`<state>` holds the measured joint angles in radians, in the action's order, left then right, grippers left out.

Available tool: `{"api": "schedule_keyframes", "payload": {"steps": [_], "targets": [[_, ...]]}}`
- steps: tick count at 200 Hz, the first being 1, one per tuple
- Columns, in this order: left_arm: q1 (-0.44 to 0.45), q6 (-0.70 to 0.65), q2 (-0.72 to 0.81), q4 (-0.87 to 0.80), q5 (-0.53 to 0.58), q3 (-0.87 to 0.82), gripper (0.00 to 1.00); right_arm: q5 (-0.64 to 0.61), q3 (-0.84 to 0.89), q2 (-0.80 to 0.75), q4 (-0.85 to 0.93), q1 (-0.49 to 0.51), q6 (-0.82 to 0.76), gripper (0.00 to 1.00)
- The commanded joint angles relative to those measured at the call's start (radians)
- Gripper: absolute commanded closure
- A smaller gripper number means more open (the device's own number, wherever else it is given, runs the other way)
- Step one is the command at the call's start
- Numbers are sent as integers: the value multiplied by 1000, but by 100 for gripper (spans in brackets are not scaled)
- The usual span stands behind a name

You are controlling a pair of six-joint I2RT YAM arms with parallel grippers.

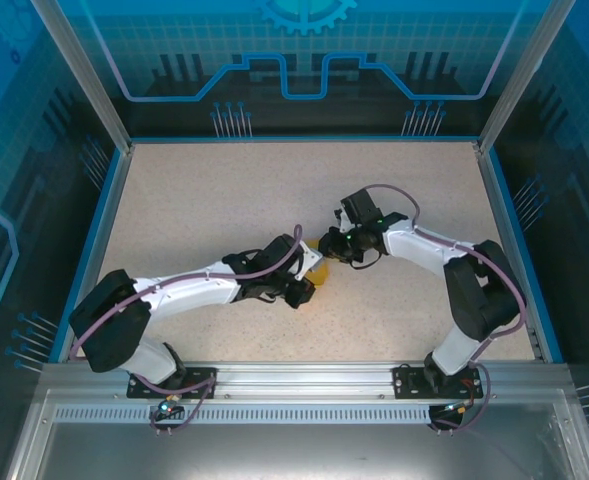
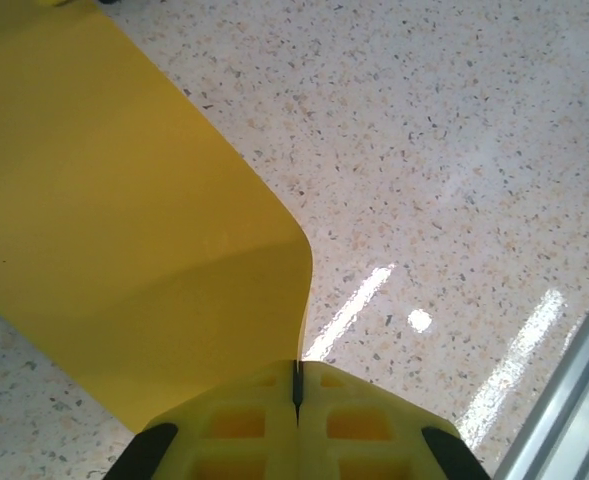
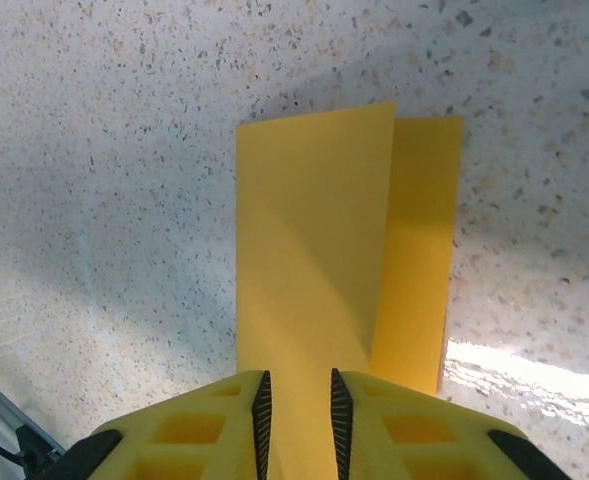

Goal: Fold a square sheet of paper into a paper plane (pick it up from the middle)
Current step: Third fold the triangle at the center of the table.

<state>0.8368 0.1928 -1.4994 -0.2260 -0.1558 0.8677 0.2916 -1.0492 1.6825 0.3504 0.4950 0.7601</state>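
The square sheet of paper [image 1: 318, 271], plain orange-yellow, is bent over between the two grippers at the middle of the table. My left gripper [image 1: 305, 291] is shut on one edge of it; in the left wrist view the sheet [image 2: 124, 220] curves up and away from the closed jaws [image 2: 297, 385] above the tabletop. My right gripper [image 1: 332, 247] is at the sheet's far side. In the right wrist view the sheet [image 3: 314, 250] lies folded over itself, one layer offset to the right, and runs into the narrow gap between the jaws [image 3: 296, 420], which stand apart.
The speckled beige table [image 1: 224, 190] is bounded by blue side rails and a metal rail [image 1: 304, 378] at the near edge, where both arm bases are bolted. A metal rail [image 2: 564, 420] also shows at the lower right of the left wrist view.
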Motion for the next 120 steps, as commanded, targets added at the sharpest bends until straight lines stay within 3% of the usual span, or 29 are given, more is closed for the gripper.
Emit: {"api": "schedule_keyframes", "payload": {"steps": [1,120], "targets": [[-26,27,18,16,-92,-16,100,14,-48,44,33,2,-34,76],[-141,-4,-87,-6,-251,15,100,-22,-202,274,116,22,-101,80]]}}
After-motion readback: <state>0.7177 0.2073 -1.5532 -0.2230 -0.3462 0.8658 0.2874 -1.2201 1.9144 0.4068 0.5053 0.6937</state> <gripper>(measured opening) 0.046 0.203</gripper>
